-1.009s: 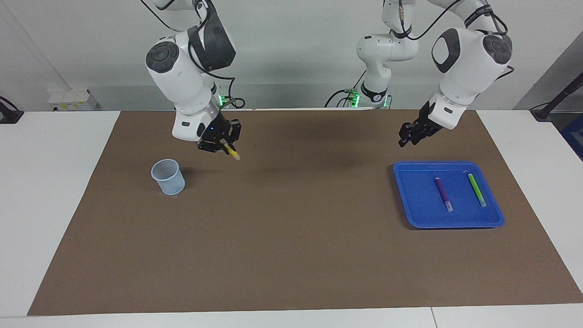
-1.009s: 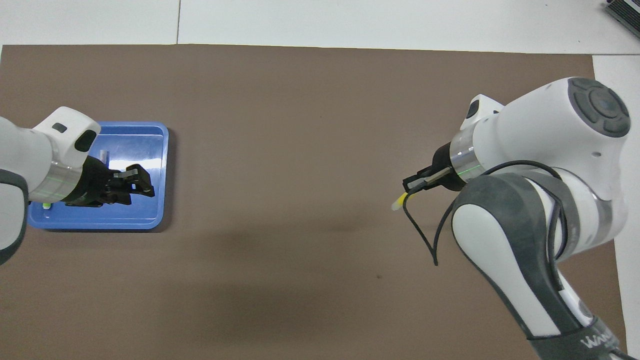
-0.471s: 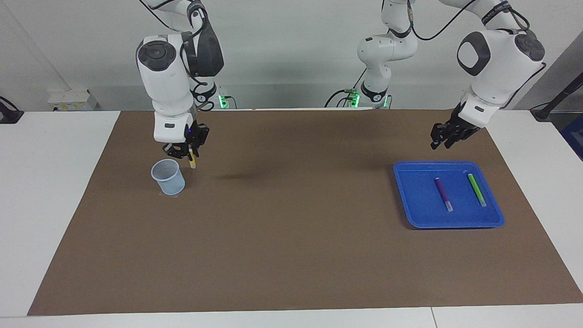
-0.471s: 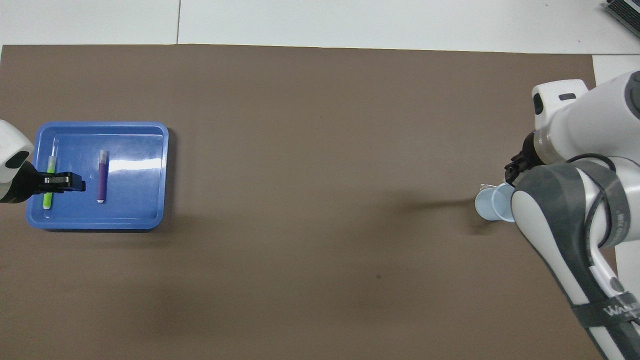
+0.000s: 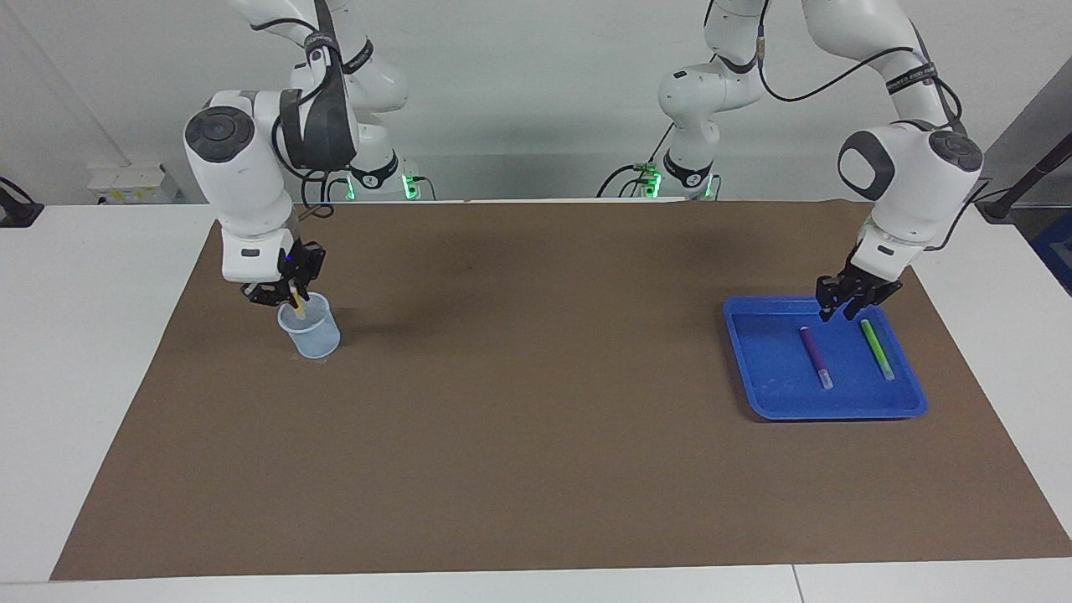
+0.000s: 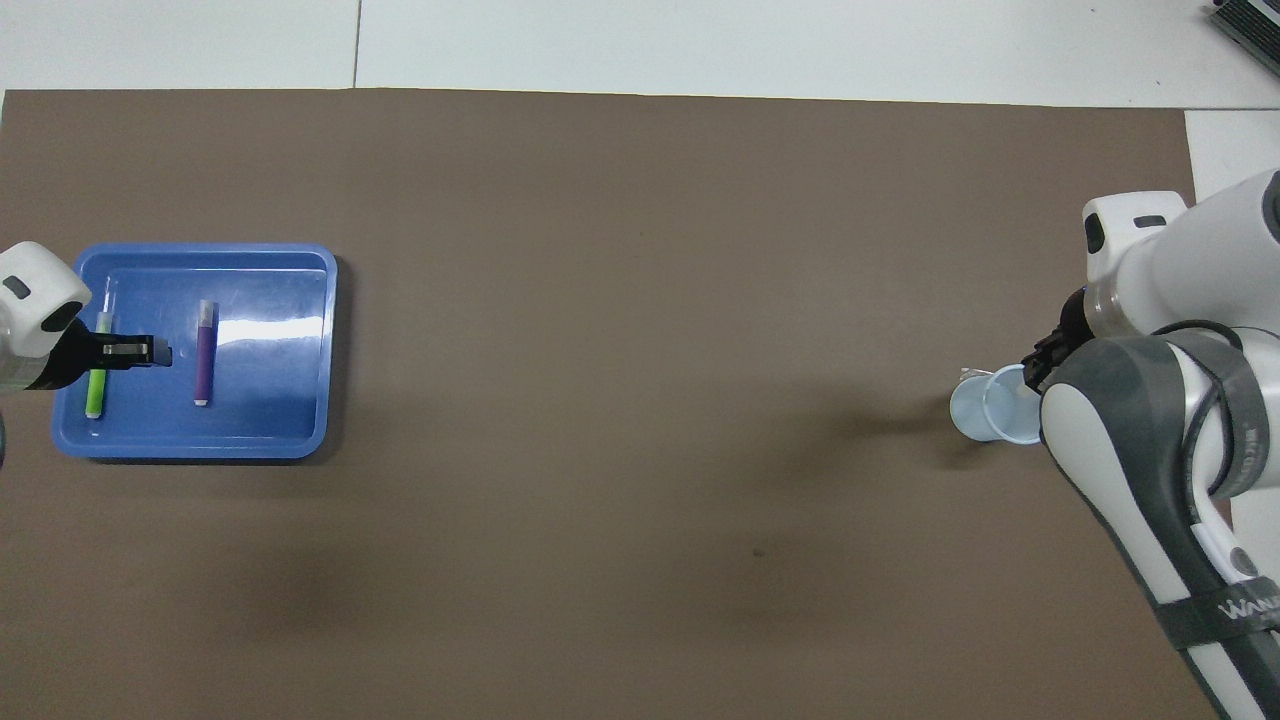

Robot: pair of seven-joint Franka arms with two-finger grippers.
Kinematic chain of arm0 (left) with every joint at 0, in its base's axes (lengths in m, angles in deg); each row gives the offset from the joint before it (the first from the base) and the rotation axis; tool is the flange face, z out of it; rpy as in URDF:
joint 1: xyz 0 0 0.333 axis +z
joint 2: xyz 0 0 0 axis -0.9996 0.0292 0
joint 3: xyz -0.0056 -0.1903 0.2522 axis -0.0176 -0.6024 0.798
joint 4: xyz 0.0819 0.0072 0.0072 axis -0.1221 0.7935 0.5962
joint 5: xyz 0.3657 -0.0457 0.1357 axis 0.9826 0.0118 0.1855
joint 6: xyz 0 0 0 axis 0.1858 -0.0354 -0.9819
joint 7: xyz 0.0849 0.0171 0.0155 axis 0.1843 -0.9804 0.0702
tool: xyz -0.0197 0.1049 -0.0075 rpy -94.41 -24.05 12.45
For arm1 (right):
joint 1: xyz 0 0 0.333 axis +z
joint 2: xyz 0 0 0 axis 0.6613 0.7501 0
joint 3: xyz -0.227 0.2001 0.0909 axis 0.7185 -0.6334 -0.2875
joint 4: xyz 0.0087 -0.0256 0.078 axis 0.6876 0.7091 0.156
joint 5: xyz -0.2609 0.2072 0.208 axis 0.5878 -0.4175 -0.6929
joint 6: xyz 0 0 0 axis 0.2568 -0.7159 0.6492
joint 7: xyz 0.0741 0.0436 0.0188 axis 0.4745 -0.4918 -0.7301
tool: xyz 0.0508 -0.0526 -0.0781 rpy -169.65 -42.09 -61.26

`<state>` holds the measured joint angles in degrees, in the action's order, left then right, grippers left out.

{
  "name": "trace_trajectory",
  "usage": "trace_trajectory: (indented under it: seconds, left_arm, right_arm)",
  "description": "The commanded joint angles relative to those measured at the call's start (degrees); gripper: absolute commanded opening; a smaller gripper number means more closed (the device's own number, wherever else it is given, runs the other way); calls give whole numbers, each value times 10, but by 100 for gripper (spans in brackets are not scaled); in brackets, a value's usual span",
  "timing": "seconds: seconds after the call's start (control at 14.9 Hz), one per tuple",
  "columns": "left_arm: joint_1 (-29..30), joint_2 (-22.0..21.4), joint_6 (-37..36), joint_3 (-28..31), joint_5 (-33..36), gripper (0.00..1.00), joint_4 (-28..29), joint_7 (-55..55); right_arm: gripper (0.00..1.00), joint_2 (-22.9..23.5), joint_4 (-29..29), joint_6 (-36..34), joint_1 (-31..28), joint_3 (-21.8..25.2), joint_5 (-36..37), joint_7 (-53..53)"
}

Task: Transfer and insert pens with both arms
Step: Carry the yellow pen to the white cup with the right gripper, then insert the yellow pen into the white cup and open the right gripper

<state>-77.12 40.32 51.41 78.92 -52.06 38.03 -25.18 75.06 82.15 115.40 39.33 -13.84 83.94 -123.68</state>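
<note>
My right gripper (image 5: 289, 297) is shut on the yellow pen (image 5: 297, 305). It holds the pen nearly upright over the pale blue cup (image 5: 310, 332), lower end inside the rim. In the overhead view the right arm hides that pen and part of the cup (image 6: 985, 417). The purple pen (image 5: 814, 355) and the green pen (image 5: 877, 349) lie side by side in the blue tray (image 5: 825, 413). My left gripper (image 5: 847, 311) hangs open and empty well above the middle of the tray, between the two pens. From overhead it covers part of the green pen (image 6: 96, 388), beside the purple pen (image 6: 204, 352).
A brown mat (image 5: 536, 435) covers the white table. The cup stands toward the right arm's end and the tray (image 6: 200, 448) toward the left arm's end, with bare mat between them.
My right gripper carried the yellow pen sideways to the cup, turned it upright and lowered its tip inside. My left gripper swung over the tray and came down toward the pens.
</note>
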Motion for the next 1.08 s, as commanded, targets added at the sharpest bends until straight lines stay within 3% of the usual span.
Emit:
trace_trajectory:
  seconds: [0.0,0.2,0.27,0.4,0.61,1.01]
  left_arm:
    - [10,31,49,-5,11,48,3,-10]
    - [9,67,95,-5,11,48,3,-15]
    - [8,73,102,-5,11,48,3,-15]
    - [7,87,118,-5,11,48,2,-15]
    - [5,107,146,-5,11,48,2,-14]
    - [5,134,182,-5,11,46,3,-14]
  right_arm:
    - [0,-26,49,10,-30,-6,-15,16]
    - [0,-33,92,37,-66,-6,-55,16]
    - [5,-33,93,36,-66,-6,-59,16]
    - [36,-33,93,37,-66,-6,-60,18]
    - [56,-33,91,33,-66,-6,-61,17]
    - [56,-31,43,-2,-31,-12,-108,72]
